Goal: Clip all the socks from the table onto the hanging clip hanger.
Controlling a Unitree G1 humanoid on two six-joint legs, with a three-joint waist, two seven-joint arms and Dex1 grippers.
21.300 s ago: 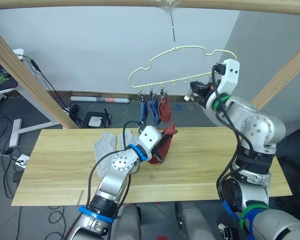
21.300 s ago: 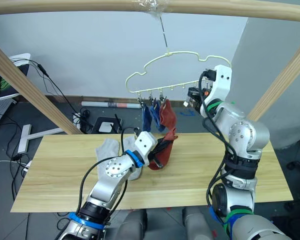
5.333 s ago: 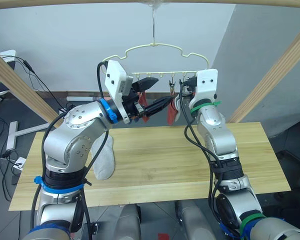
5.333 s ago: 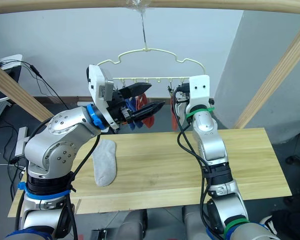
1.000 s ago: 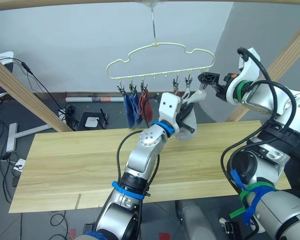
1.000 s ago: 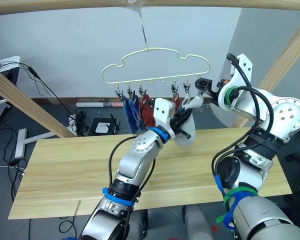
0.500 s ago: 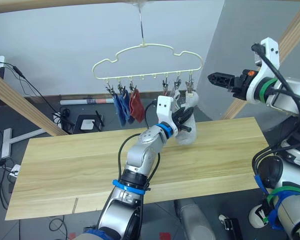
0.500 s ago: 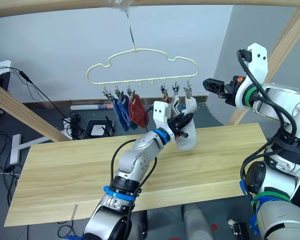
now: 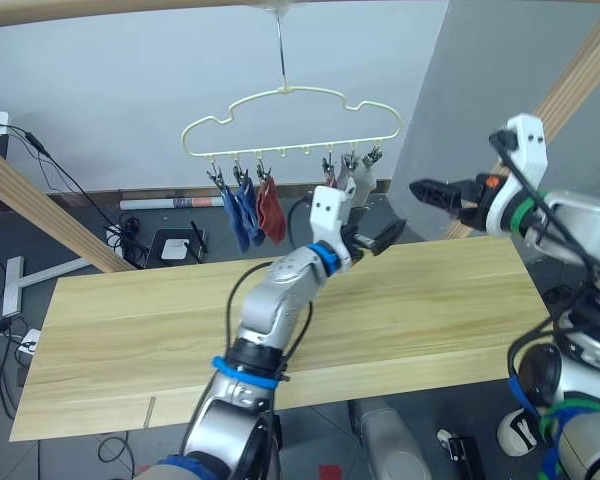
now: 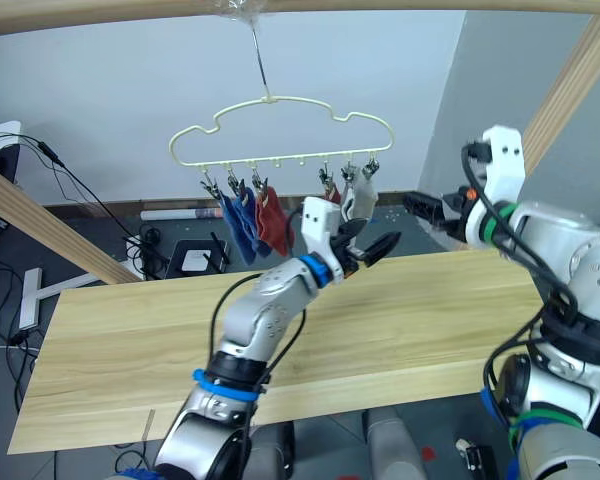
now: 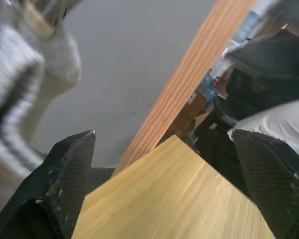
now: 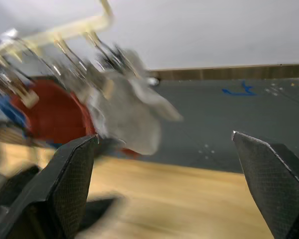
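The pale yellow clip hanger point(image 9: 290, 108) hangs from the wooden pole above the table point(image 9: 130, 330). Clipped along its row are two blue socks point(image 9: 241, 215), a rust red sock point(image 9: 272, 210) beside them, another red sock point(image 12: 55, 117) further along, and grey socks point(image 9: 359, 182) at the right end. My left gripper point(image 9: 376, 227) stands open just below and to the right of the grey socks, holding nothing; the left wrist view has a grey sock point(image 11: 20, 99) close beside its fingers point(image 11: 65, 184). My right gripper point(image 9: 418, 187) is open, apart from and to the right of the hanger.
Slanted wooden frame poles point(image 9: 40, 215) stand at both sides of the table, one point(image 9: 570, 85) right behind my right arm. Cables and a power strip point(image 9: 175, 243) lie on the floor to the left of the table.
My left gripper has opened and let go of the grey sock, which now hangs from its clip. The right gripper has drawn back from the hanger and risen a little.
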